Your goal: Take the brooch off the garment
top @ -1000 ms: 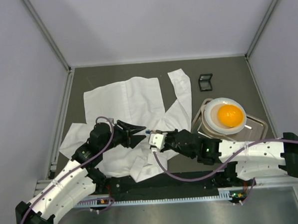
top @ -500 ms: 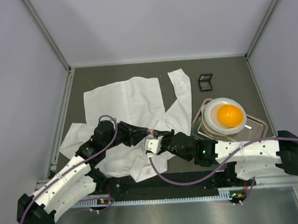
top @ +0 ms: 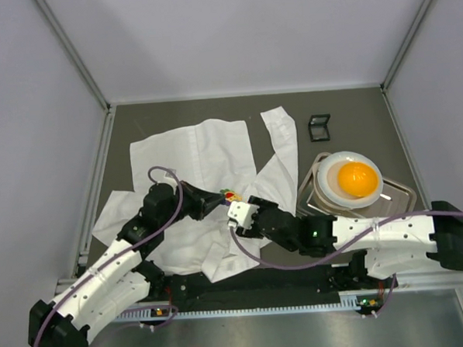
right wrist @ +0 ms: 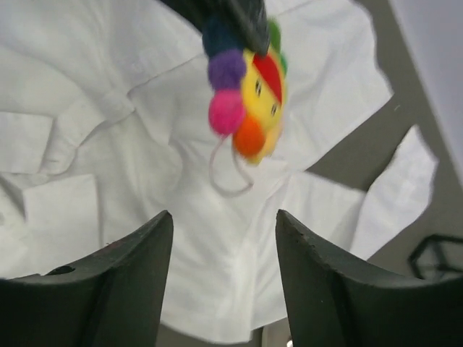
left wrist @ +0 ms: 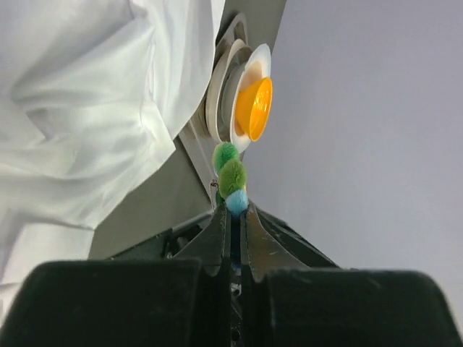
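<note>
Pinching the brooch at its rim, the left gripper is clamped on it above the garment; the right gripper is spread apart beneath. The brooch is already clear of the cloth.

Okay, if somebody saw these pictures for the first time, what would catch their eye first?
Probably the many-coloured brooch, pinched in the shut left gripper above the big white shirt spread on the table, with the open right gripper close beside it. After that, the bright orange dish sitting on white plates at the table's right side.
</note>
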Robot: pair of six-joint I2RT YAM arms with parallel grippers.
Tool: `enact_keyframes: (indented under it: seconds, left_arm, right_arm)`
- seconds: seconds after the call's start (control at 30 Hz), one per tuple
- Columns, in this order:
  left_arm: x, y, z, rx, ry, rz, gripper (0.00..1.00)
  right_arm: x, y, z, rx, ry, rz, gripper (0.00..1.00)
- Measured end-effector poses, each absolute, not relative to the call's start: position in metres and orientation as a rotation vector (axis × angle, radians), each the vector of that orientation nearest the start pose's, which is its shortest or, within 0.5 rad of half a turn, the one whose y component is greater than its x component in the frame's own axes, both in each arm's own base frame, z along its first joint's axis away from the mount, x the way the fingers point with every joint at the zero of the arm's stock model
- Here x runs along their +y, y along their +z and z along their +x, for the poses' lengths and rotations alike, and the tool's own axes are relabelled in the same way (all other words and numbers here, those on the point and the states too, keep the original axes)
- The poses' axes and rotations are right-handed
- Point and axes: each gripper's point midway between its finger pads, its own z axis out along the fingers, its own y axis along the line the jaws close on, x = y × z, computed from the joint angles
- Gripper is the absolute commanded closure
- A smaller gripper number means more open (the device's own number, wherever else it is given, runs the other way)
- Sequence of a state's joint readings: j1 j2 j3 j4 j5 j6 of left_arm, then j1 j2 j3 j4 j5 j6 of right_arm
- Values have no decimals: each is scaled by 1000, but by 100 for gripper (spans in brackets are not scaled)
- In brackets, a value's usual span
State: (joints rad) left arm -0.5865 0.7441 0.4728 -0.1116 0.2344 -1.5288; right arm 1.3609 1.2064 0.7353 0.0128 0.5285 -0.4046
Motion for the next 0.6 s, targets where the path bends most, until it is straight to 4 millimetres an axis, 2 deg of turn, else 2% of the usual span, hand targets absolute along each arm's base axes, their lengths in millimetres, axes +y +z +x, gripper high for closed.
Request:
enact_keyframes:
  seconds: [0.1, 0.23, 0.3, 0.4, 0.5, 0.6]
  left_arm:
    - [-226, 199, 208, 2118, -1442, -779, 100]
    - [-225, 207, 210, 2095, -1408, -633, 100]
    - [-226, 212, 209, 2076, -1415, -580, 100]
    - [-227, 225, 207, 2025, -1451, -528, 100]
    - [-226, 237, 202, 1950, -1513, -497, 100]
    - [-224, 237, 197, 1889, -1581, -515, 100]
  right_arm:
    - [306, 156, 161, 1662, 201, -1198, 38]
    - [291, 156, 148, 1913, 540, -887, 37]
    - [285, 166, 152, 2020, 723, -631, 37]
    - [285, 188, 160, 2085, 979, -265, 37]
    - [293, 207, 158, 2085, 1177, -47, 36]
    - [304, 220, 157, 2049, 1356, 108, 37]
